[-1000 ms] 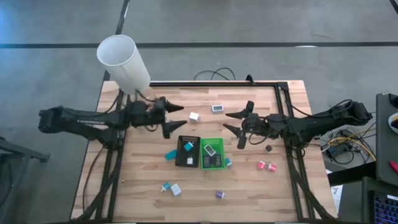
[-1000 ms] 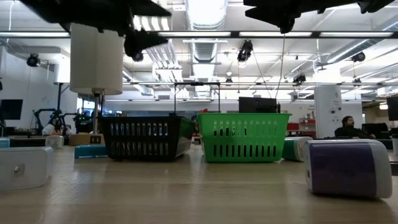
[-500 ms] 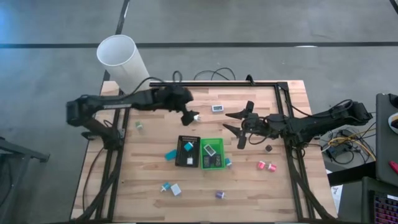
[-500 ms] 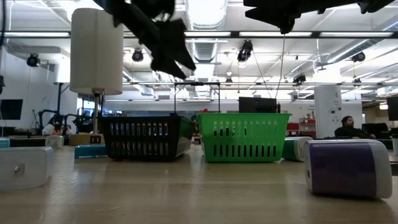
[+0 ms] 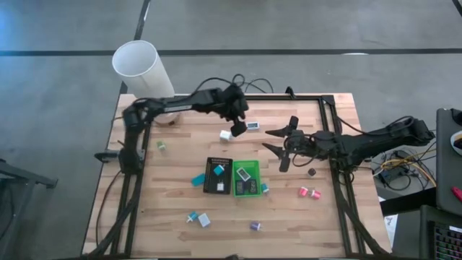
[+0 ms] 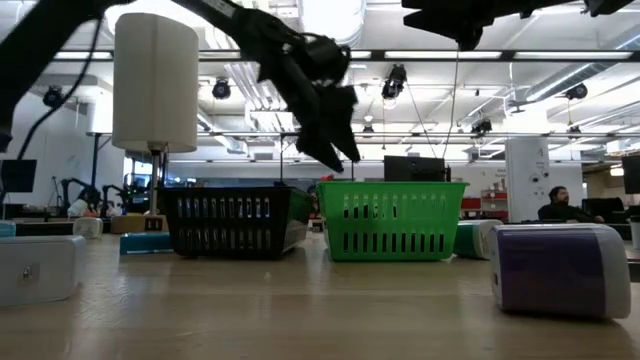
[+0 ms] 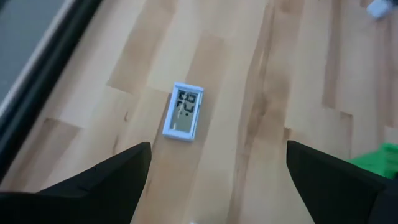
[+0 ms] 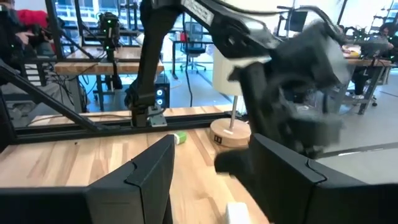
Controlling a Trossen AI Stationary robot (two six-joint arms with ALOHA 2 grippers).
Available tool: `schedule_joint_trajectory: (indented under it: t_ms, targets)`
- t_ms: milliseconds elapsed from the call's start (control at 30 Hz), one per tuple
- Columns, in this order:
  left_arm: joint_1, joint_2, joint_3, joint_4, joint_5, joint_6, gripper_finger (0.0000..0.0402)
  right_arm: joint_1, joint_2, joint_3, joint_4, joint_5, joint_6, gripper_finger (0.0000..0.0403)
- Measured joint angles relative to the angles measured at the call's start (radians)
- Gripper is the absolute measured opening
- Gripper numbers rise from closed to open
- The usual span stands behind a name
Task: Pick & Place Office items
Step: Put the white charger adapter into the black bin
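Note:
My left gripper (image 5: 237, 121) hangs open above the table's far middle. Its fingers frame a small white-and-blue display piece (image 7: 183, 112) lying flat on the wood (image 5: 253, 126), and a white block (image 5: 226, 134) sits just beside it. My right gripper (image 5: 276, 148) is open and hovers right of centre, touching nothing (image 8: 214, 158). Other small pieces lie scattered: teal (image 5: 197, 178), pink (image 5: 304, 192), purple (image 5: 255, 226), dark (image 5: 312, 172), green (image 5: 162, 145). A few rest inside the black tray (image 5: 210, 188) and the green tray (image 5: 254, 164).
A tall white cylinder lamp (image 5: 143, 72) stands at the far left corner. A black frame rail (image 5: 328, 119) runs along the far and right edges. In the low view a purple-and-white block (image 6: 560, 268) and a white block (image 6: 40, 268) lie near the camera.
My left arm has swung from the table's left side toward the far middle, carrying its gripper right and toward the far edge until it hangs over the small display piece. The right gripper has stayed about where it was.

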State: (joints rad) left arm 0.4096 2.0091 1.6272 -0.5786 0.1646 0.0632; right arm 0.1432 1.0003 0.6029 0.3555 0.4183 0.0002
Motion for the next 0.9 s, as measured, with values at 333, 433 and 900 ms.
schedule_joint_trajectory:
  t_ms: [333,433,900]
  targets:
    - [0.000,0.208,0.273,-0.125,0.001,0.055,0.0373,0.000,-0.023,0.000,-0.043,0.000,0.009,0.0207]
    - [0.001,0.234,0.309,-0.157,0.001,0.063,0.0373,0.000,-0.036,0.000,-0.051,0.000,0.008,0.0207]
    - [0.010,0.246,0.317,-0.213,0.001,0.087,0.0373,0.000,-0.050,0.000,-0.072,0.001,0.007,0.0207]
